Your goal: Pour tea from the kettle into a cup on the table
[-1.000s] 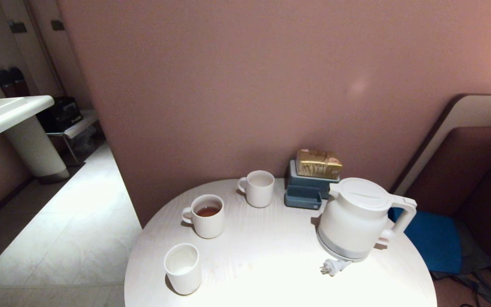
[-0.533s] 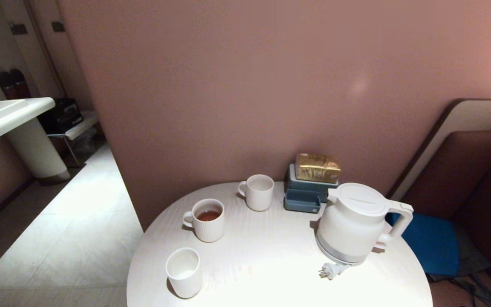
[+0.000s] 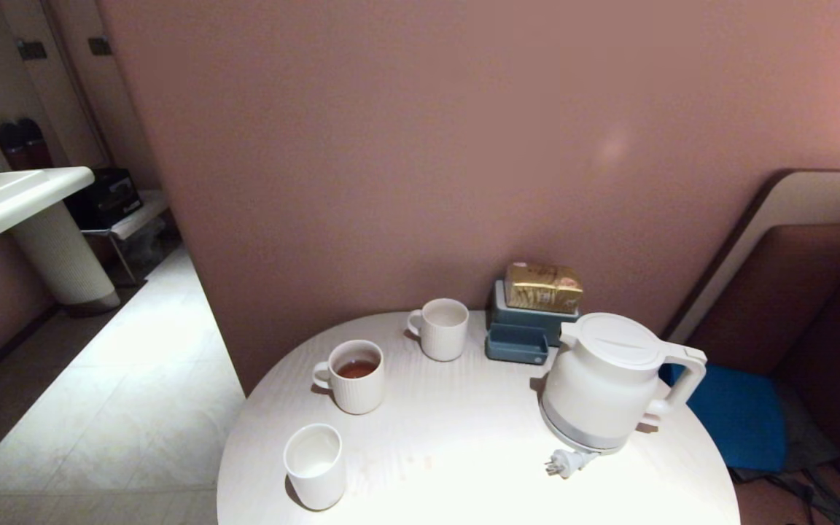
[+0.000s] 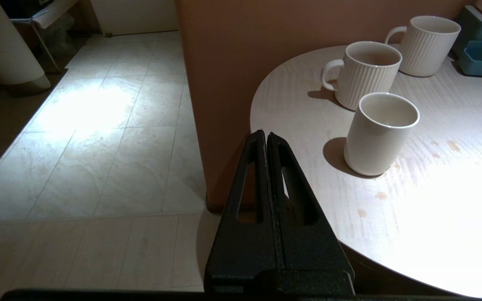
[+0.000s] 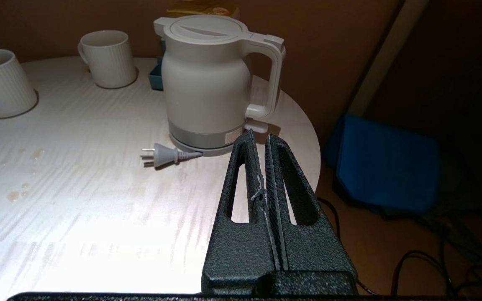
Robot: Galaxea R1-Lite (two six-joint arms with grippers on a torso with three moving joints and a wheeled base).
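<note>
Jaws pressed together, empty, both grippers: left gripper (image 4: pixel 266 136) beside small plain white cup (image 3: pixel 313 464) | right gripper (image 5: pixel 260 136) facing large white plastic kettle (image 3: pixel 601 380) handle, at rest after pouring | round white tabletop (image 3: pixel 464 408) carries both

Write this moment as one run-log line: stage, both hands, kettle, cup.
stage: done, tea poured | left hand: shut, empty, off table edge | right hand: shut, empty, near kettle handle | cup: upright, tea in it
</note>
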